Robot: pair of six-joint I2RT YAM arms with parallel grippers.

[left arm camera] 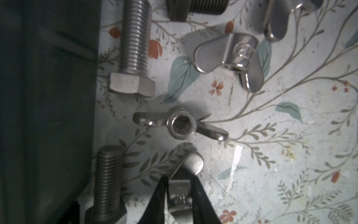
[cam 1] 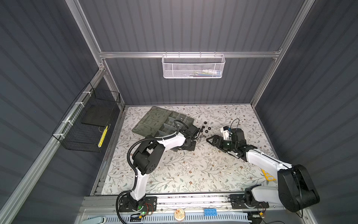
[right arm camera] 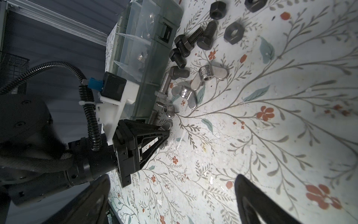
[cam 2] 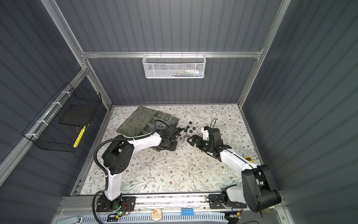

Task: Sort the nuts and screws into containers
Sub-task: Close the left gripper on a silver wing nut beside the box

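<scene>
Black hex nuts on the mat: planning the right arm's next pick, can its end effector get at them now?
Probably yes. The right end effector is open, and the black hex nuts lie loose on bare mat ahead of it, with nothing between.

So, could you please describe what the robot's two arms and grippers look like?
Both the left arm and right arm have white shells with black joint housings. A black corrugated cable conduit runs along the left arm, and a white camera bracket with a blue plug sits at its wrist. The left gripper and right gripper are black, with fingers tapering to narrow tips.
</scene>
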